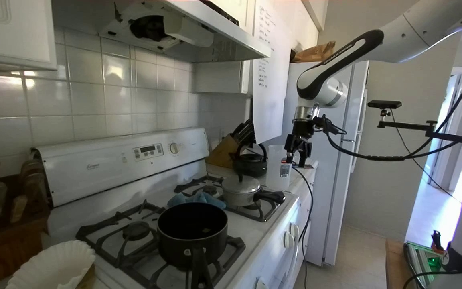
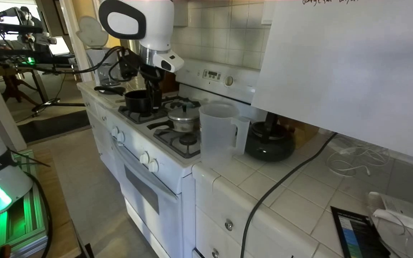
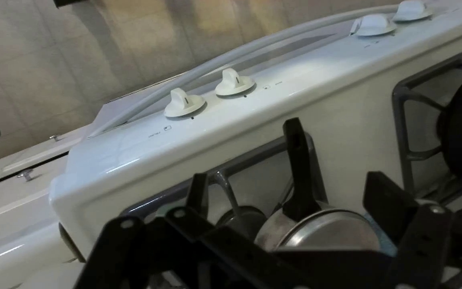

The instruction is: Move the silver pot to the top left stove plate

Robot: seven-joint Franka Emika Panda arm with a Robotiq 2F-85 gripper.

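End effector [image 1: 296, 157] hangs high, spread wide, and the lidded silver saucepan [image 1: 237, 196] sits lower, on a burner grate [image 3: 255, 156]!

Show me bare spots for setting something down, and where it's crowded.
Bare: the top left stove plate, between black pot and backguard; counter tiles between black cable and dark card. Crowded: around the silver pot, with blue cloth, pitcher and kettle close by.

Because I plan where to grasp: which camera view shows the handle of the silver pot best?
The wrist view: the handle looks largest there, seen from above with nothing covering it. Both exterior views show it smaller, sticking out from the silver pot.
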